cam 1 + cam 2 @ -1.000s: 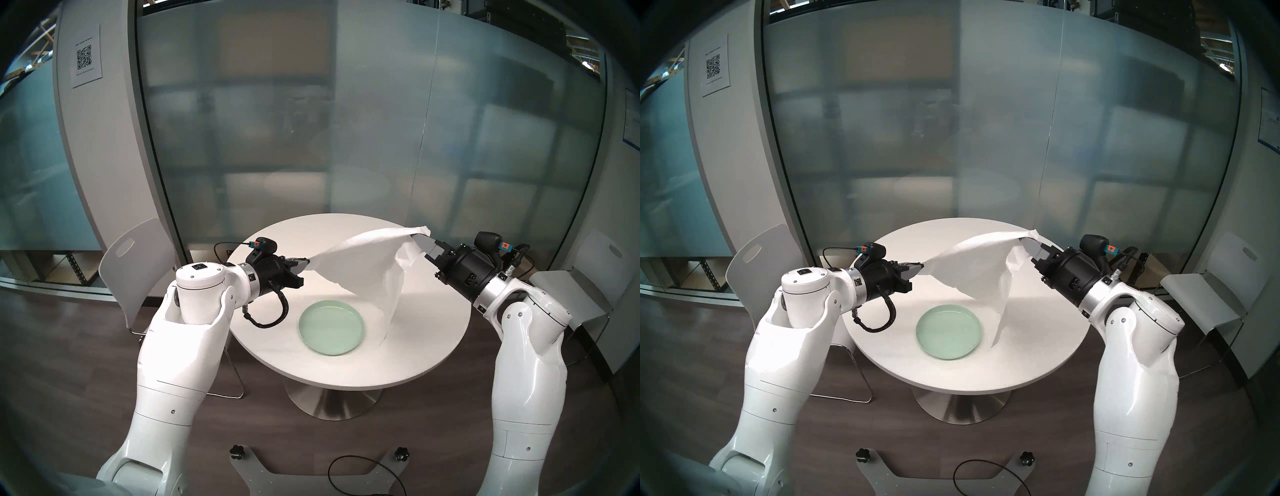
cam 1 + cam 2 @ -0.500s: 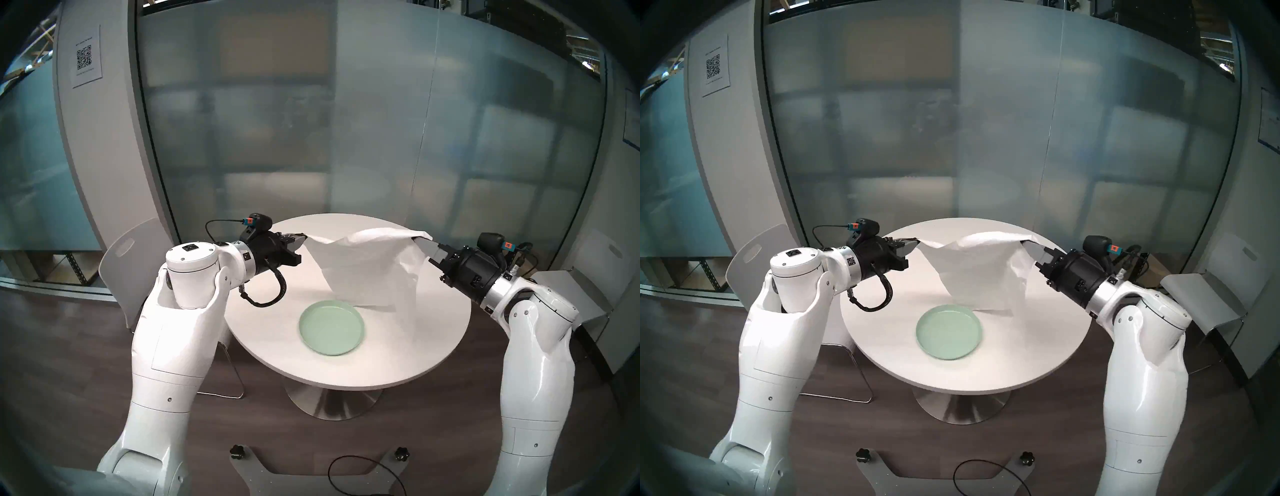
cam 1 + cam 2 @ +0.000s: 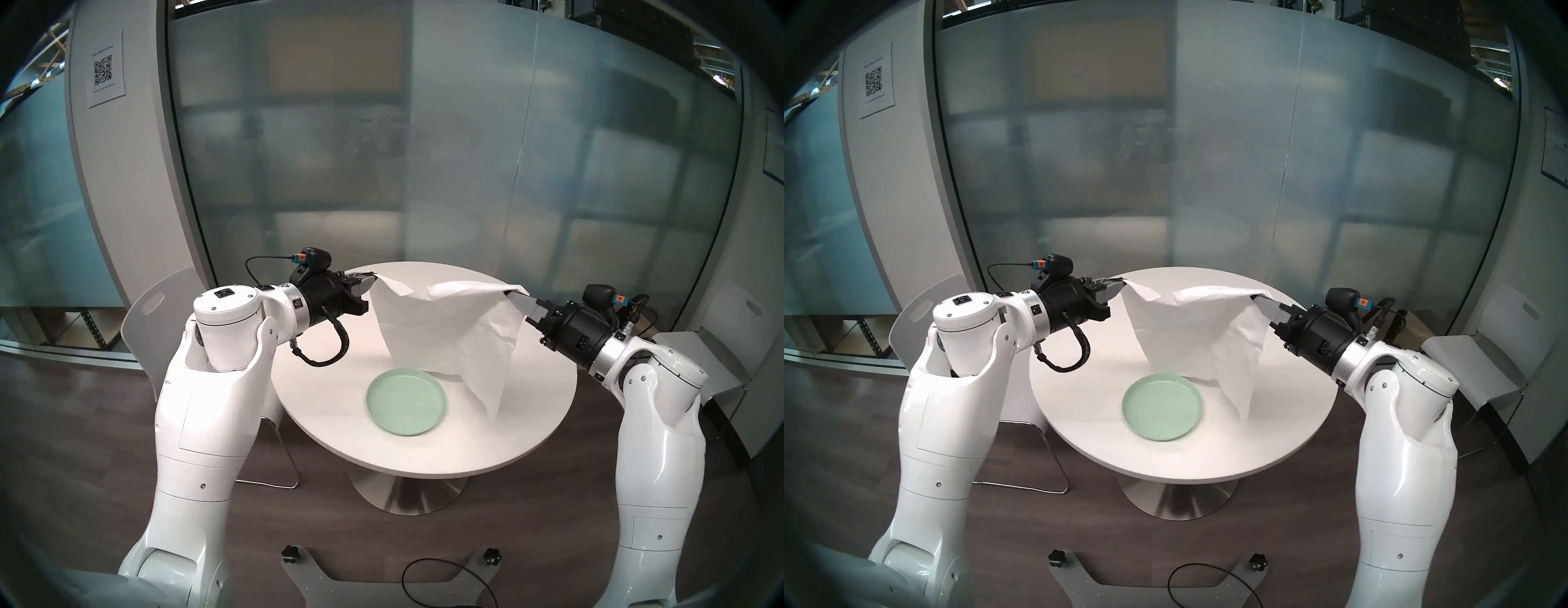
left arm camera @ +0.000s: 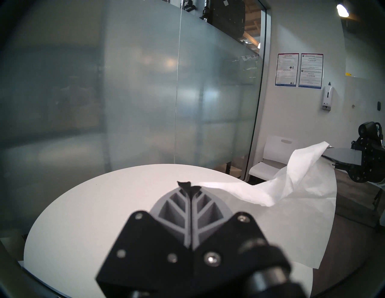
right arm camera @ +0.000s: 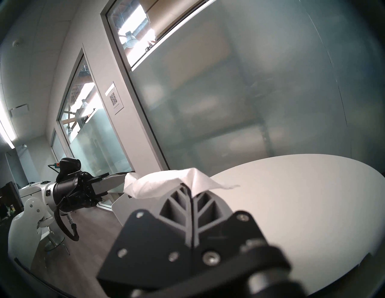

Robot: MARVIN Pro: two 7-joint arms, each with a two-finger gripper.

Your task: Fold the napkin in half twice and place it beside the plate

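Creased white napkin (image 3: 445, 327) hangs between left gripper (image 3: 370, 278) and right gripper (image 3: 515, 295) – each clamped on a top corner – above the round table (image 3: 530, 424). Smooth mint plate (image 3: 406, 401) lies near; wrist views omit it.

**Hanging sheet splits the table; near edge lies open**

The napkin (image 3: 449, 335) hangs as a curtain between the left gripper (image 3: 372, 278) and the right gripper (image 3: 514, 294), blocking passage across the middle of the table (image 3: 424, 450). Its lowest corner dangles just right of the plate (image 3: 406, 401). The table's near edge and left side are bare. Frosted glass (image 3: 382, 148) closes off the far side.
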